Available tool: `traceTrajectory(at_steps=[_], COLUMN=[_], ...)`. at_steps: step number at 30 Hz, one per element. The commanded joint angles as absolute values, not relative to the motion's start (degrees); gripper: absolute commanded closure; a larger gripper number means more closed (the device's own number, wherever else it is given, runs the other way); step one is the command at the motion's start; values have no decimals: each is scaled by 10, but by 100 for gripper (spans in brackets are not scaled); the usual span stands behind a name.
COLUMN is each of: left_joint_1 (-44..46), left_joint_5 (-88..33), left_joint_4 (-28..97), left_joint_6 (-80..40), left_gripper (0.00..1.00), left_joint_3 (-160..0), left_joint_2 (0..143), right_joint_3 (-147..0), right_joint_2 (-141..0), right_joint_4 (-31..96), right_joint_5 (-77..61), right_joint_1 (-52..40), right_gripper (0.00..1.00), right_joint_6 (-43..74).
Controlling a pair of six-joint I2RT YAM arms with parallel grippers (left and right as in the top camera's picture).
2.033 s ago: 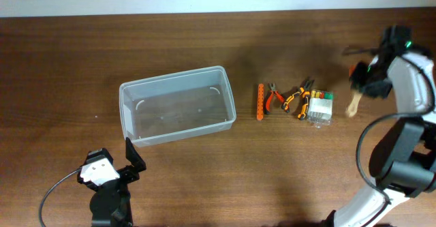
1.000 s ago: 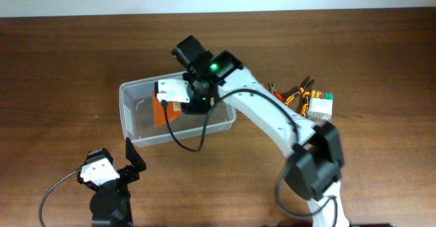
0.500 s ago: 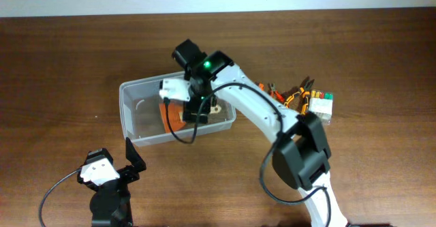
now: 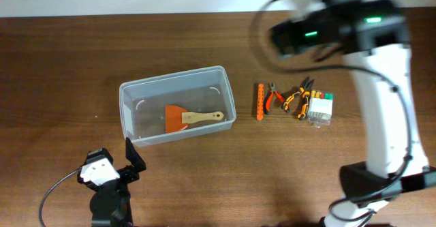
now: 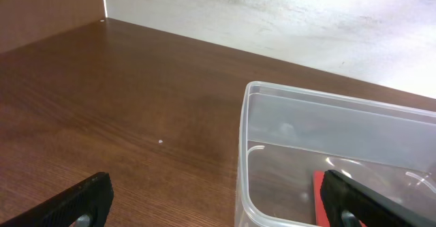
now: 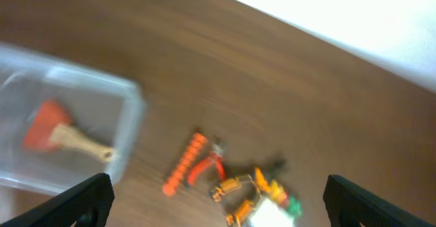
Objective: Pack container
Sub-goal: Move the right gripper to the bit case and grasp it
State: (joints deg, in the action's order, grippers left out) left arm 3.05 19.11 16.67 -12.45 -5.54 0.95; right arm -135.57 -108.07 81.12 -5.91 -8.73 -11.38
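The right arm's fingers (image 6: 83,201) are spread wide with nothing between them. They now look down from high above the far right part of the brown wooden surface (image 4: 68,50); half a second ago they were down inside the large clear plastic rectangular container (image 4: 170,78). The orange-bladed scraper with a wooden handle (image 4: 191,116) now lies flat on the container's floor, free of any grip. The left arm's fingers (image 5: 76,203) are also spread and empty, parked by the near edge as before.

The container sits left of the surface's middle. You can count one item packed. The orange ridged stick (image 4: 259,101), the red-handled pliers (image 4: 274,99), the orange-and-black pliers (image 4: 298,99) and the small clear box of colourful bits (image 4: 320,109) wait in a row to its right, likely your next pick.
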Motion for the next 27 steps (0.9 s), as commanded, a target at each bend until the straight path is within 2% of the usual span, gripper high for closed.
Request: traceTrajectory(at_steps=[1,4,9,19,27], left_joint_1=[33,33,33,33,33], left_joint_5=[193,193,193,193,193], left_joint_4=[167,167,167,167,167], left_joint_6=[-119,-119,-119,-119,-119], left_gripper=[1,1,1,1,1], left_joint_3=[-53,-53,-53,-53,-53], left_joint_2=[7,7,7,7,7], right_joint_3=[-1315,-1243,-1094,-907,-825], right_joint_2=[-1105,-1116,-1133,-1142,-1144], right_joint_4=[823,815,753,642,559], right_joint_5=[-72,-86,-86,-81,-70], right_joint_1=[5,57,91,94,94], right_gripper=[1,1,4,16,16], right_joint_6=[13,25,37,37,50])
